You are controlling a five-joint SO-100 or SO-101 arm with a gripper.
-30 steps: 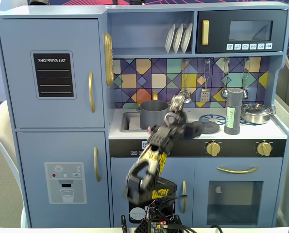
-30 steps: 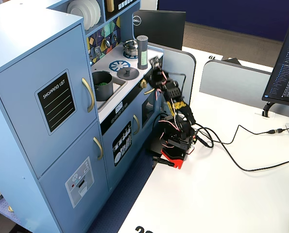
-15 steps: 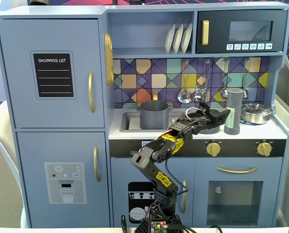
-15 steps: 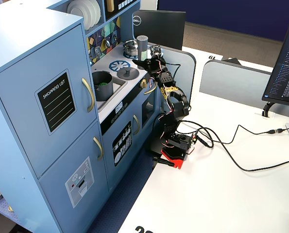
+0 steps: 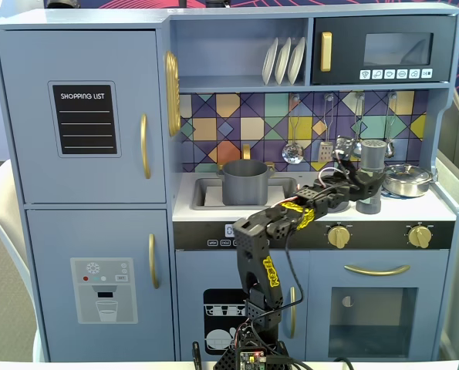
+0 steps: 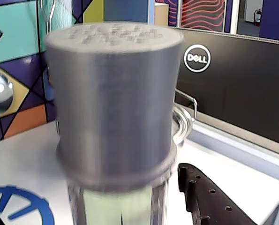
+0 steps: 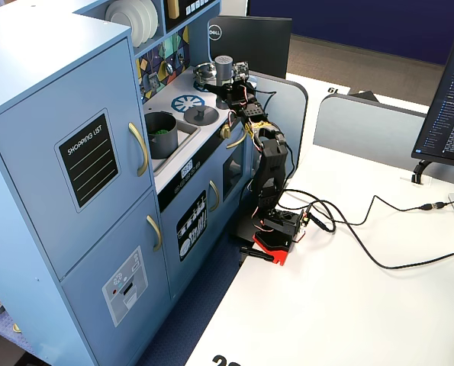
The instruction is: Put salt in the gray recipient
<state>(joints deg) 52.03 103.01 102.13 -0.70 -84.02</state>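
Observation:
The salt shaker (image 5: pixel 370 166), dark gray with a lighter cap, stands upright on the white counter at the right, next to the stove. In the wrist view it fills the middle (image 6: pixel 113 93), blurred, with its pale green label low down. My gripper (image 5: pixel 366 187) reaches it from the left in a fixed view. Its jaws stand open on both sides of the shaker (image 7: pixel 224 70); the right finger (image 6: pixel 205 197) shows a small gap to it. The gray pot (image 5: pixel 244 182) sits in the sink at the left, with something green inside (image 7: pixel 160 133).
A shiny steel pan (image 5: pixel 407 179) stands just right of the shaker, right behind it in the wrist view (image 6: pixel 184 124). A flat gray lid (image 7: pixel 200 114) lies on the counter between sink and stove. Utensils hang on the tiled back wall (image 5: pixel 295 150).

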